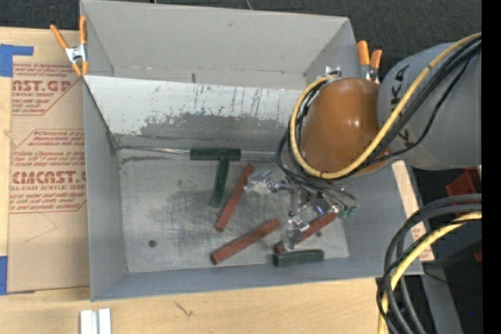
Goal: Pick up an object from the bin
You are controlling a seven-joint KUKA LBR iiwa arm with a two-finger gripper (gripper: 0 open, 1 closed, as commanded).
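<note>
My gripper (pixel 297 223) hangs low over the bin's front right area, under the arm's orange dome. Right beside its tip a short red-brown stick (pixel 319 226) lies slanted, partly hidden by the gripper. A dark green bar (pixel 298 256) lies flat just in front of it, near the front wall. To the left of the tip a longer red-brown stick (pixel 244 242) lies at a slant on the floor. Whether anything is held is hidden by the gripper's own body.
Another red-brown stick (pixel 235 196) lies near the bin's middle. Behind it two dark green bars (pixel 218 168) form a T shape. The right wall stands close to the gripper.
</note>
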